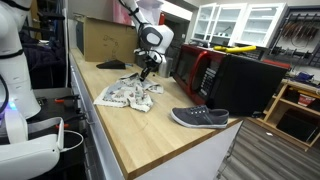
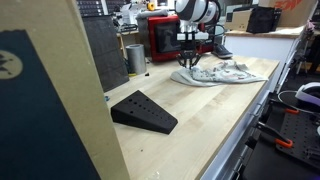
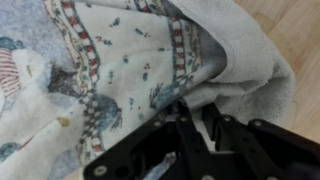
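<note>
Exterior view: shoe [image 1: 200, 117], microwave [image 1: 203, 70] near cloth [image 1: 128, 95] under tool [image 1: 146, 72].

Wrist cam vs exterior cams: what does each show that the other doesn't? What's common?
Wrist only: the print on the cloth, a checked border with small figures, and the fingers at its fold. Exterior only: a grey shoe, red microwave, cardboard box, black wedge. Shared: the gripper down on the cloth, on the wooden table.
</note>
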